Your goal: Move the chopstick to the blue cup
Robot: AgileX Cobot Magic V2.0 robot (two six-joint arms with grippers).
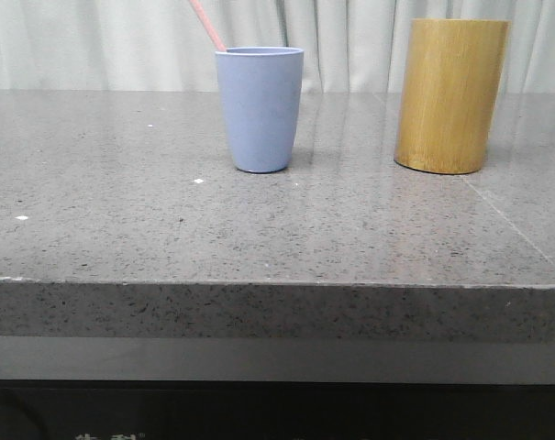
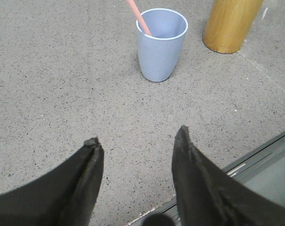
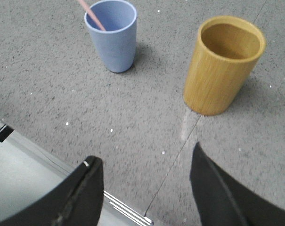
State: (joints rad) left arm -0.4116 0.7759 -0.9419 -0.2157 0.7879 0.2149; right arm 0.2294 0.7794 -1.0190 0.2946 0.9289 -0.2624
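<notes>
hanging above the speckled grey stone table (image 2: 62, 84), the left gripper (image 2: 136, 143) has its two dark, tapering fingers (image 2: 88, 165) spread wide apart, nothing between them and nothing touched. their tips are blunt and matte black. the right gripper (image 3: 144, 162) looks much the same: broad black fingers (image 3: 85, 188) parted, empty, poised over the table's near edge, where a thin seam runs through the stone.

farther out stands the blue cup (image 1: 260, 108), a smooth, matte, light lavender-blue tumbler that narrows toward its base, upright on the table. the chopstick (image 1: 205, 24) is inside it, a slim, straight, pale pink stick leaning against the cup's rim on the robot's left side and rising out past the top of the front view. in the left wrist view its lower end disappears into the cup's interior.

to the right of the cup, clearly apart from it, sits a bamboo cylinder (image 1: 450, 95), taller and wider, yellow-brown with fine vertical grain, straight-walled and open at the top. pale pleated curtains (image 1: 94, 41) hang behind the table.
</notes>
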